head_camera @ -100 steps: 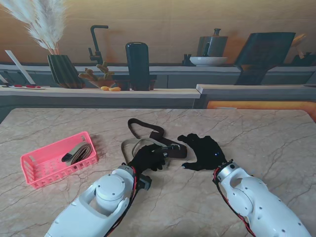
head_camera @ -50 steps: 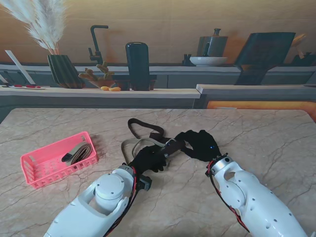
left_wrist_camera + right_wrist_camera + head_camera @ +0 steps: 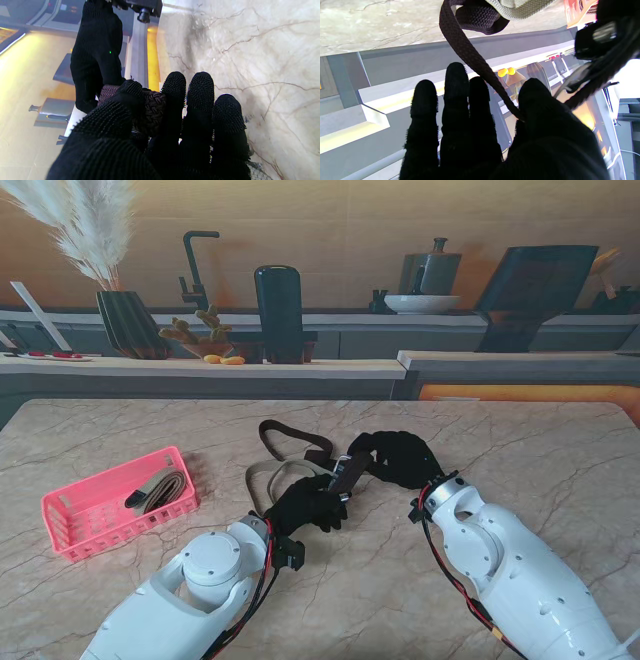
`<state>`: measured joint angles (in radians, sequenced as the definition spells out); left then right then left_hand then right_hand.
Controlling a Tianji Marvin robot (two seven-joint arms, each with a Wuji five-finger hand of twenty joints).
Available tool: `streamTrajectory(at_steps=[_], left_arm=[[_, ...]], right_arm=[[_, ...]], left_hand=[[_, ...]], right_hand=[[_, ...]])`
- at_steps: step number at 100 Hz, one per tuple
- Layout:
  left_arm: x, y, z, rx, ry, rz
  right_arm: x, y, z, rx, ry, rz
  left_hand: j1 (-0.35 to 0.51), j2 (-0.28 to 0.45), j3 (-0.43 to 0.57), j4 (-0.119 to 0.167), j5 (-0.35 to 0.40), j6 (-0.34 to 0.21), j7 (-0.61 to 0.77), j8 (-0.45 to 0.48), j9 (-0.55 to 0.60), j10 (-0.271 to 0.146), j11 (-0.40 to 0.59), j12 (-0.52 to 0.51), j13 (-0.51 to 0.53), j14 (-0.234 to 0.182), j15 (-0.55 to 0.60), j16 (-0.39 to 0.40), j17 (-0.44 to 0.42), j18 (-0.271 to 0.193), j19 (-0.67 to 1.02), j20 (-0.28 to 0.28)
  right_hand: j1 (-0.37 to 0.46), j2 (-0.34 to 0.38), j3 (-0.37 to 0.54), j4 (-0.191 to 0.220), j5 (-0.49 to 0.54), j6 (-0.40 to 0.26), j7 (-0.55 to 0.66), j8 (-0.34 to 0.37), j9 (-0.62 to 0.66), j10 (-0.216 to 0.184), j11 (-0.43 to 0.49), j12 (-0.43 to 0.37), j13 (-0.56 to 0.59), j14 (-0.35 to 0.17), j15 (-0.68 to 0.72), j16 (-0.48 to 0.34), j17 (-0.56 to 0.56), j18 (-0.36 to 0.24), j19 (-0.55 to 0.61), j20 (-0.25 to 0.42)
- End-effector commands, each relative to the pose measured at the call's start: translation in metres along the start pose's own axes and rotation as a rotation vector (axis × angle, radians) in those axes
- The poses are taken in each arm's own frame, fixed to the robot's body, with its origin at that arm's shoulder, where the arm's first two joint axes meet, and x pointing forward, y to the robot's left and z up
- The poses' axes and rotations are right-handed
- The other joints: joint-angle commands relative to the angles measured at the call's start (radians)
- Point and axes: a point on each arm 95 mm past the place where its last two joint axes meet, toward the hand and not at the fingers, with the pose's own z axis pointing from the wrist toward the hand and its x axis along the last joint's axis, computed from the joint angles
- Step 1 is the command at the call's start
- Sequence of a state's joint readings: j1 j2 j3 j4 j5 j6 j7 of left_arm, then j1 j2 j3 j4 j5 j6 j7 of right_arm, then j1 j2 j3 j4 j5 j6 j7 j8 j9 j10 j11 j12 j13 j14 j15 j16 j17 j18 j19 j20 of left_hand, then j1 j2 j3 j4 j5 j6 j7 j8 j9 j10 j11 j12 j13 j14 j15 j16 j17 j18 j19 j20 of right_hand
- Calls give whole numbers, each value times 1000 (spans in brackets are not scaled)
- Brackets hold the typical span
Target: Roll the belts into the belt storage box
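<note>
At the table's centre, the left hand (image 3: 308, 502) has thumb and fingers (image 3: 175, 100) clamped on the braided dark brown belt (image 3: 345, 470), while just to its right the right hand (image 3: 400, 457) pinches the same strap between thumb and fingers (image 3: 455, 100). A beige belt (image 3: 270, 472) loops on the marble table (image 3: 540, 450) touching the left hand. Far to the left, the pink storage box (image 3: 70, 525) holds one rolled belt (image 3: 160, 488).

Both my arms are glossy white shells with red and black cables at the wrists. My left hand (image 3: 305, 502) and right hand (image 3: 400, 457) wear black knit gloves; the fingers (image 3: 200, 92) carry stubbly nubs.
</note>
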<state>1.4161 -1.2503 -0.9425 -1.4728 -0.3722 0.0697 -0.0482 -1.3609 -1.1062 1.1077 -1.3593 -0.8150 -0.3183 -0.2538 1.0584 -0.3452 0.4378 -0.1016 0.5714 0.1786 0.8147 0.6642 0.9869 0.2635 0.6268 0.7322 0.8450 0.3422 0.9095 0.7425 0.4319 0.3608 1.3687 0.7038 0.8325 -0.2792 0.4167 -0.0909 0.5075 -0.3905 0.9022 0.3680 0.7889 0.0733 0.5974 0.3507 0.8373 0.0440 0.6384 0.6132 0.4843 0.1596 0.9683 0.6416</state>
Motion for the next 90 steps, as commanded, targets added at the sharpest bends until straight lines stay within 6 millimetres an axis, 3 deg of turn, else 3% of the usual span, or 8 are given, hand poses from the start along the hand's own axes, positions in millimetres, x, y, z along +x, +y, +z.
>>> streamTrajectory(at_steps=[1,18,47,67,79,84,88,90], left_arm=[[-4,1,-3,-19,-5,-3],[-5,2,-4,-76,-11,-20],[-3,9,-7,-105,25,-39],[2,18,-9,-94,67,-112],[6,23,-9,-63,92,-138],[7,24,-8,-49,99,-142],[7,25,-8,-36,103,-147],[8,25,-8,-28,104,-148]], right_arm=[[0,12,7,-32,5,-20],[-5,20,12,-43,-5,-28],[-4,18,19,-24,-60,73],[-4,9,20,34,-71,89],[-5,7,18,89,-56,87],[-5,6,16,115,-46,83],[-6,7,15,135,-39,79],[-6,7,14,146,-36,75]], left_hand=[[25,-23,146,9,61,-117,105,52,45,-32,56,38,60,-25,49,27,47,-5,74,10],[-6,-14,190,30,17,-136,154,155,22,-50,134,121,58,-52,103,63,38,-14,107,24],[138,83,-49,50,-35,-192,121,239,-43,-83,60,193,-14,-61,19,93,-27,-38,37,7],[193,115,-137,45,-44,-202,112,244,-55,-90,25,181,-28,-60,-16,90,-36,-41,12,-6],[227,139,-199,49,-49,-213,110,245,-63,-96,10,181,-38,-61,-32,88,-42,-43,-1,-13],[228,142,-204,48,-50,-216,112,246,-65,-99,9,181,-40,-64,-36,87,-44,-44,-5,-15],[230,148,-209,47,-55,-219,112,246,-71,-99,8,182,-47,-66,-40,86,-50,-47,-13,-19],[231,149,-212,46,-57,-222,112,246,-71,-102,9,182,-48,-67,-41,86,-51,-48,-16,-20]], right_hand=[[-11,35,37,-34,46,-5,42,-17,25,-17,-19,13,30,-16,-15,2,3,5,3,-5],[-38,14,83,-48,118,-8,54,-13,93,-37,-16,16,54,-18,-25,2,17,9,-2,-4],[-95,-44,110,-66,167,30,47,-27,170,-30,-16,27,79,-11,-23,11,23,24,-2,0],[-115,-57,114,-75,225,27,55,-31,218,-22,-7,32,114,2,-1,23,20,43,1,3],[-172,-177,174,-83,138,78,7,-32,155,-10,-46,31,61,0,-47,17,-11,44,-24,6],[-227,-228,270,-87,94,118,-108,23,98,-2,-70,31,17,-1,-87,7,-31,39,-54,14],[-268,-257,345,-38,74,156,-211,74,49,3,-85,29,-21,1,-114,-4,-46,32,-76,18],[-283,-269,373,-19,48,168,-269,138,17,4,-94,26,-43,0,-127,-11,-56,25,-90,25]])
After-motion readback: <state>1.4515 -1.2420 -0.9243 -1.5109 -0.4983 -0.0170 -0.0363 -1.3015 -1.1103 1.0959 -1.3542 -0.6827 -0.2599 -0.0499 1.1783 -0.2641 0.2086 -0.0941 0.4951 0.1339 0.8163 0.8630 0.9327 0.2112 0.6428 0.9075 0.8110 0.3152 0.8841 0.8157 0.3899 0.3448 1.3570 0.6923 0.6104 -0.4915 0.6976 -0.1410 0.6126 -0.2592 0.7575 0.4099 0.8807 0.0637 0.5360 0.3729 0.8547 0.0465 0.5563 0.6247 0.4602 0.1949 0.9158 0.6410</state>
